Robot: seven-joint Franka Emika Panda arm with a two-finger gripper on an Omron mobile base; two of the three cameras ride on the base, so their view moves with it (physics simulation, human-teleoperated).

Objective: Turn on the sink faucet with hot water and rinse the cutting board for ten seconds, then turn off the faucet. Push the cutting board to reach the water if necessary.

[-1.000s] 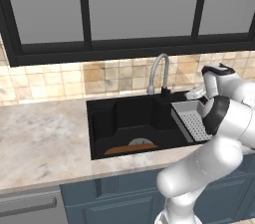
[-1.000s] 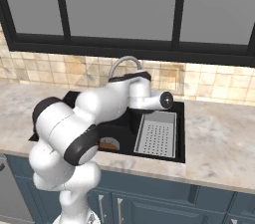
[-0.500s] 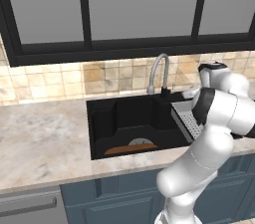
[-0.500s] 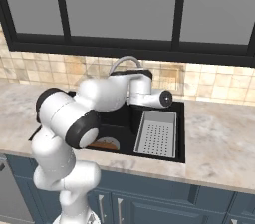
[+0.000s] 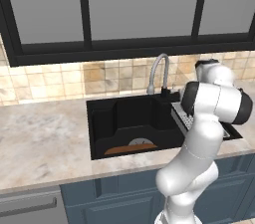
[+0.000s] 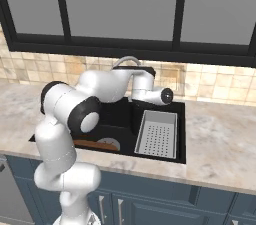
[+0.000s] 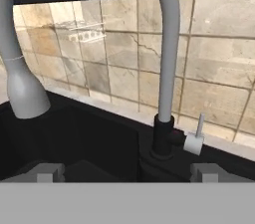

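The sink faucet (image 7: 168,44) rises close ahead in the hand view, a grey gooseneck on a dark base (image 7: 162,137). Its small lever handle (image 7: 197,136) sticks up to the right, and the spout end (image 7: 24,93) hangs at the left. My gripper (image 7: 127,173) is open, its fingertips (image 7: 47,172) wide apart with the faucet's base ahead between them, and it touches nothing. The cutting board (image 5: 127,149) (image 6: 95,145) lies flat at the front of the black sink (image 5: 107,118) (image 6: 122,114). I see no water running from the faucet (image 5: 158,71) (image 6: 125,61).
A grey perforated strainer tray (image 6: 157,134) (image 5: 182,114) fills the sink's right part. A round grey drain disc (image 5: 141,142) lies behind the board. Tiled wall (image 7: 214,58) stands right behind the faucet. Marble counter (image 5: 40,138) stretches left and right (image 6: 220,139).
The arm has swung its forearm and wrist round, bringing the hand nearer the faucet's base. The jaws stayed open. Board and faucet have not moved.
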